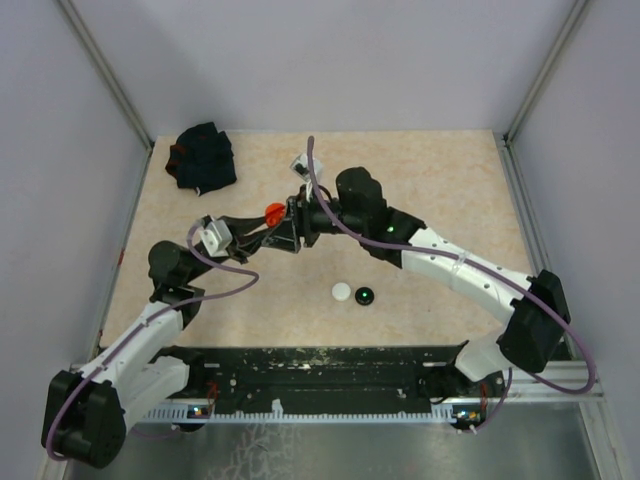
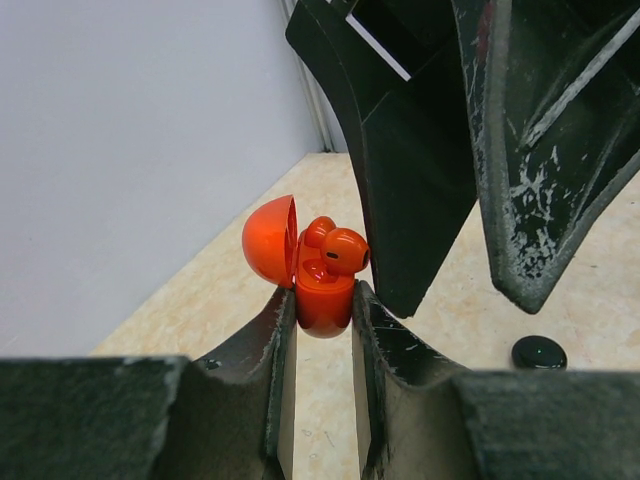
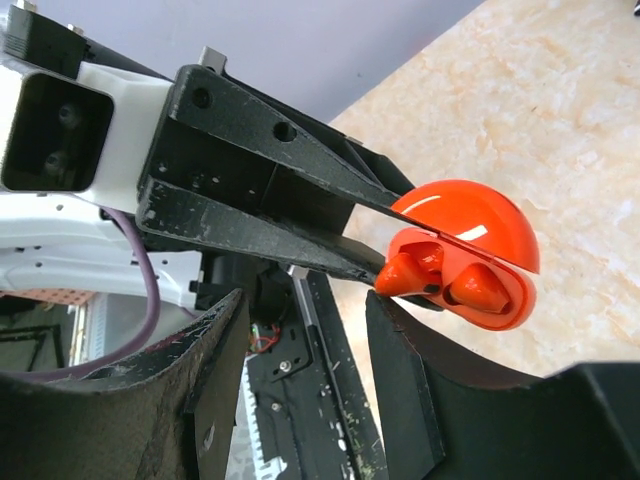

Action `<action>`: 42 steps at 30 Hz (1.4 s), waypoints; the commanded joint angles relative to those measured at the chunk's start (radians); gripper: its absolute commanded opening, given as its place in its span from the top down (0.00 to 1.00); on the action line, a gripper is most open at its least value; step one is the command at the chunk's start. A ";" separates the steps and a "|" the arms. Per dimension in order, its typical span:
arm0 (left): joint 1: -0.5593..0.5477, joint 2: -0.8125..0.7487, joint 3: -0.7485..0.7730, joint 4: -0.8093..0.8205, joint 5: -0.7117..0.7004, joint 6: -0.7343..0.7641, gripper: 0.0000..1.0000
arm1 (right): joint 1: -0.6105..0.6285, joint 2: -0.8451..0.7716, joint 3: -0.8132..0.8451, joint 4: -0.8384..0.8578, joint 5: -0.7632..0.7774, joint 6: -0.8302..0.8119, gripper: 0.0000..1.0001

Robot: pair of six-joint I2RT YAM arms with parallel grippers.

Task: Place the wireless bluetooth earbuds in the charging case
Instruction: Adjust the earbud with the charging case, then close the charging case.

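My left gripper [image 2: 324, 296] is shut on the base of an orange-red charging case [image 2: 324, 300] and holds it above the table, its lid [image 2: 268, 240] swung open. Two red earbuds [image 2: 338, 250] sit in its wells; they also show in the right wrist view [image 3: 478, 288]. My right gripper [image 3: 305, 315] is open and empty, right beside the case [image 3: 470, 215], with one fingertip [image 3: 392, 330] just under the nearer earbud [image 3: 408, 270]. In the top view both grippers, left [image 1: 262, 226] and right [image 1: 292, 226], meet at the case [image 1: 273, 212]. No white or black earbuds are in view.
A white round disc [image 1: 342, 291] and a black round disc [image 1: 365, 296] lie on the table in front of the grippers; the black one also shows in the left wrist view [image 2: 540, 352]. A black fabric bundle [image 1: 203, 157] lies at the back left. Walls enclose the table.
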 commanded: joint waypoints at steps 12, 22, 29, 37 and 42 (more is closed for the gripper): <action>-0.005 0.029 0.074 -0.100 0.174 0.036 1.00 | 0.008 -0.013 0.124 0.058 -0.018 -0.002 0.51; -0.005 0.047 0.085 -0.113 0.166 -0.007 1.00 | -0.095 -0.079 0.095 0.003 -0.089 -0.084 0.47; -0.005 0.078 0.107 -0.099 0.272 -0.051 1.00 | -0.162 -0.083 0.066 -0.064 -0.182 -0.172 0.37; -0.005 0.089 0.105 -0.054 0.342 -0.082 1.00 | -0.162 -0.023 0.037 -0.055 -0.254 -0.179 0.36; -0.005 0.090 0.104 -0.052 0.342 -0.086 1.00 | -0.162 0.006 0.029 -0.051 -0.319 -0.175 0.36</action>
